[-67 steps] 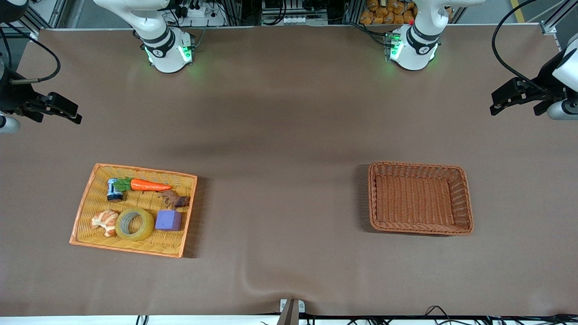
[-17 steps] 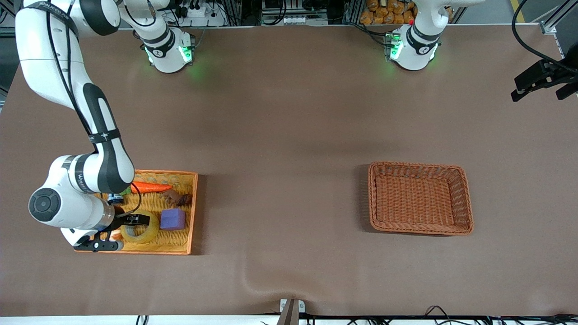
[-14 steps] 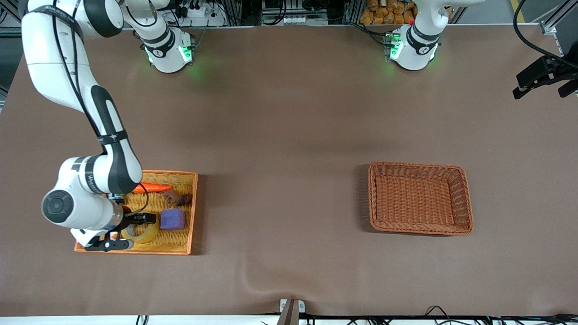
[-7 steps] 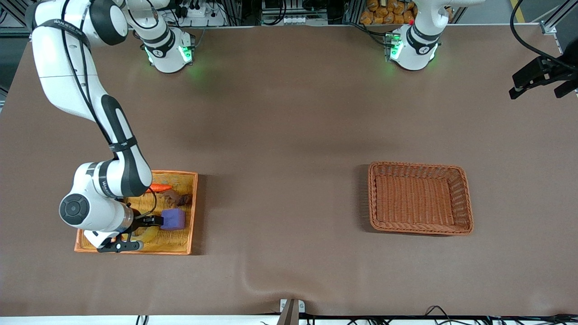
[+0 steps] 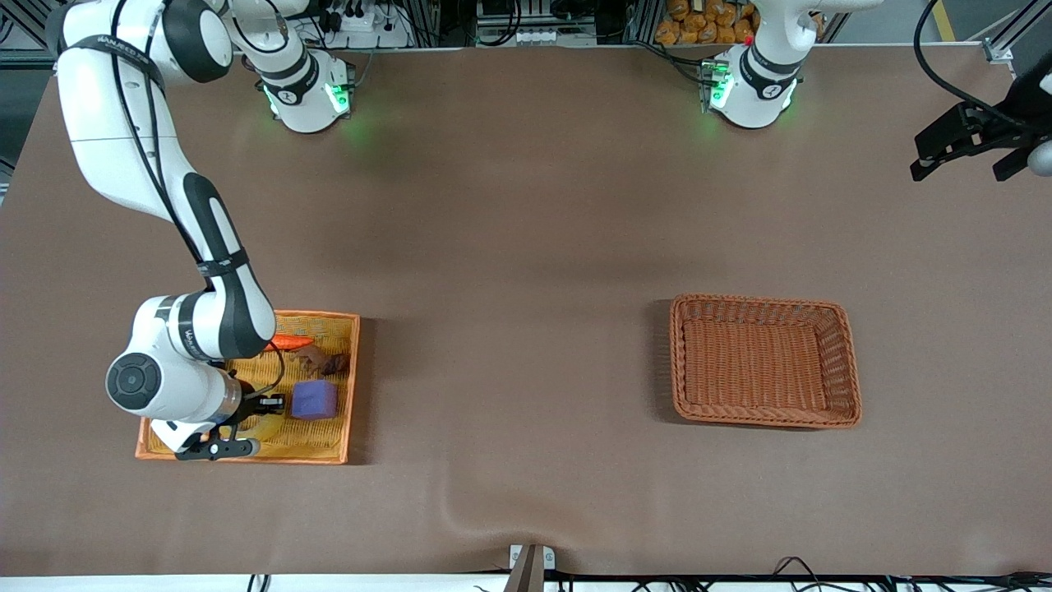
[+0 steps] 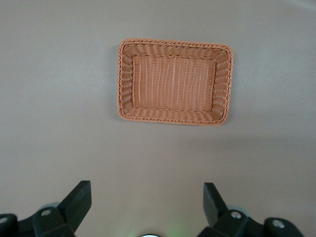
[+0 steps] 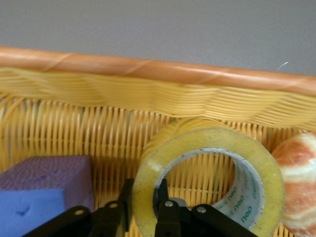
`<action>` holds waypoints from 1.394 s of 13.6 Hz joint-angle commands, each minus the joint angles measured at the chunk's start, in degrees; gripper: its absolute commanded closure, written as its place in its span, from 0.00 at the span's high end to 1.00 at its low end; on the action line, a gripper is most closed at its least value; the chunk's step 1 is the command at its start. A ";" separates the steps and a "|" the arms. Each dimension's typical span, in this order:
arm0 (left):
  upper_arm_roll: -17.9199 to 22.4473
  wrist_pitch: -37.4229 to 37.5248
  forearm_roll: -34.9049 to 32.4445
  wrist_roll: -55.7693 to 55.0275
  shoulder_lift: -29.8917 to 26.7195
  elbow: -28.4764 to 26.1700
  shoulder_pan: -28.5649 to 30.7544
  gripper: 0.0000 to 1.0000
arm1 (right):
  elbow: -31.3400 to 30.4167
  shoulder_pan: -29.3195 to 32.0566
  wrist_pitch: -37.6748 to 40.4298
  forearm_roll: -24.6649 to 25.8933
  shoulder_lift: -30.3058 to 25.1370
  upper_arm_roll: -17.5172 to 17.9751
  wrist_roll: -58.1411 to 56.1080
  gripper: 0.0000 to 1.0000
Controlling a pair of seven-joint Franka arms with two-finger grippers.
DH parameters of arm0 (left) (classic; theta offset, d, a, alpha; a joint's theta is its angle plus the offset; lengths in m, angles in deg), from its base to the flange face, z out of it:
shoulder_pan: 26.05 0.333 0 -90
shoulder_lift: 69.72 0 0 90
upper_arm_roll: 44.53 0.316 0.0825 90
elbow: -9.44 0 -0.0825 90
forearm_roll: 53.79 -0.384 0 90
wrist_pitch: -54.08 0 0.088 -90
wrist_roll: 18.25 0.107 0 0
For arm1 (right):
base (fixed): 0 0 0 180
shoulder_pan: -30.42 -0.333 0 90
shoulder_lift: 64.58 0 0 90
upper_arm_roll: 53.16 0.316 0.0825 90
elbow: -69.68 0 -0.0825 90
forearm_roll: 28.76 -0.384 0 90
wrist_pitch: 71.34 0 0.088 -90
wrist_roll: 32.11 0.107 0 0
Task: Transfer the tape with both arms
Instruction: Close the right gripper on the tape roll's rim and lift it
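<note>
Right tool (image 7: 143, 210) is clenching the wall of the tape (image 7: 210, 182), one finger inside the ring, one outside, down in the yellow tray (image 5: 329, 450). Tape is lying flat, purple cube (image 7: 44, 185) just beside the tool, croissant (image 7: 298, 177) touching the roll's other flank. Left tool (image 6: 145, 207) is hanging released, waiting high over bare surface (image 5: 526, 247), brown basket (image 6: 175, 81) well below it. Right arm is nearer; the lift looks like the next step.

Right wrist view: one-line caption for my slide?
Right gripper shut on the tape wall, inside the yellow tray.
</note>
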 commanded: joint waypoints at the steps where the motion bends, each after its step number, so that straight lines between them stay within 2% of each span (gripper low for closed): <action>1: -0.57 -0.63 0.30 0.37 -0.23 -0.24 -0.03 1.00 | 1.20 2.32 0.32 -0.59 0.07 0.46 0.38 0.00; 5: -1.53 0.07 0.21 0.10 -0.41 -0.59 0.23 1.00 | 1.38 1.80 1.45 -1.39 -1.85 0.46 0.99 0.00; 7: -1.53 0.16 0.21 0.10 -0.24 -0.42 0.32 1.00 | 1.47 1.71 5.13 -1.48 -3.43 0.90 1.08 0.00; 12: -1.89 -0.37 -0.05 -0.07 0.20 -0.42 0.14 1.00 | 1.47 -0.66 11.82 -1.30 -10.81 1.07 1.34 0.00; 15: -1.89 -0.46 -0.05 -0.16 0.91 -0.50 0.05 1.00 | 1.38 -8.55 15.85 -0.61 -14.07 1.08 9.48 0.00; 17: -1.89 -0.63 0.04 -0.16 0.91 -0.50 0.05 1.00 | 1.47 -16.53 15.96 -0.16 -14.17 0.64 17.82 0.00; 19: -1.97 -0.63 0.04 -0.16 0.91 -0.85 0.05 1.00 | 1.47 -21.39 15.17 -0.51 -12.94 0.81 30.72 0.00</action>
